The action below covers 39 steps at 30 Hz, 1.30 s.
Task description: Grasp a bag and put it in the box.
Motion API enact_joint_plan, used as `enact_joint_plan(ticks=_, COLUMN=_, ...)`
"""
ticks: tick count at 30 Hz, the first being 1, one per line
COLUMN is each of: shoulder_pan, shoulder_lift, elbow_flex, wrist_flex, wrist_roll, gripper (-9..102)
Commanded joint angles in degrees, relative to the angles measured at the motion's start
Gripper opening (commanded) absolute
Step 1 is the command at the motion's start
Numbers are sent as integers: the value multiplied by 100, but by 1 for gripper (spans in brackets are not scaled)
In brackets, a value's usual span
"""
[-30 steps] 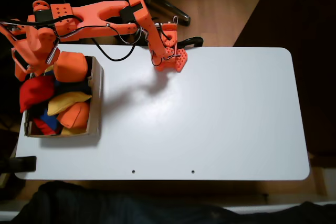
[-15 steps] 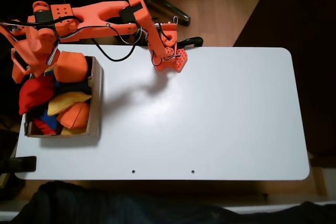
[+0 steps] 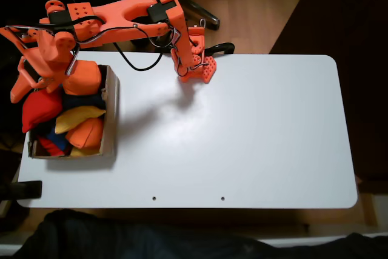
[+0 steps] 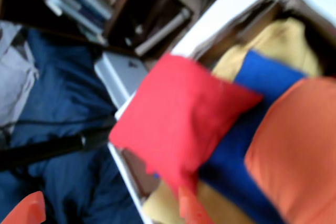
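Red fabric is what stands out: the bag (image 3: 37,108) is seen lying in the box (image 3: 111,113), draped over its left wall in the fixed view, on top of blue, yellow and orange beanbags. In the wrist view the bag (image 4: 178,121) is blurred, but it seems to be resting half over the box rim (image 4: 239,17). The gripper (image 3: 24,86) is held just above the bag at the box's far left corner, in the fixed view. Its fingers are spread apart and nothing is held between them. The white table (image 3: 242,131) is otherwise bare of beanbags.
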Motion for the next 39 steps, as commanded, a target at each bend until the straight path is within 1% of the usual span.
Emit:
enact_joint_plan(ticks=1, shoulder_pan=-26, shoulder_lift=387, elbow_flex=26, wrist_flex=-44, wrist_roll=79, gripper=52)
enact_joint_plan(ticks=8, shoulder_pan=-97, shoulder_lift=650, elbow_flex=308, wrist_flex=-53, wrist_roll=123, gripper=55)
enact_joint_plan(ticks=14, shoulder_pan=-193, shoulder_lift=993, elbow_flex=677, wrist_flex=-44, wrist_roll=220, gripper=61)
enact_joint_plan(ticks=18, shoulder_pan=-281, shoulder_lift=1283, elbow_flex=896, wrist_flex=-44, wrist_roll=264, gripper=62)
enact_joint_plan(ticks=21, shoulder_pan=-352, shoulder_lift=1485, elbow_flex=1046, wrist_flex=-44, wrist_roll=316, gripper=66)
enact_joint_plan(ticks=28, shoulder_pan=-510, shoulder_lift=2004, elbow_flex=1406, wrist_flex=-35, wrist_roll=387, gripper=68)
enact_joint_plan(ticks=35, shoulder_pan=-729, shoulder_lift=2619, elbow_flex=1688, wrist_flex=193, wrist_roll=475, gripper=71)
enact_joint_plan(ticks=38, shoulder_pan=-870, shoulder_lift=2918, elbow_flex=1854, wrist_flex=308, wrist_roll=536, gripper=76)
enact_joint_plan(ticks=39, shoulder_pan=-932, shoulder_lift=3032, elbow_flex=1916, wrist_flex=316, wrist_roll=545, gripper=76)
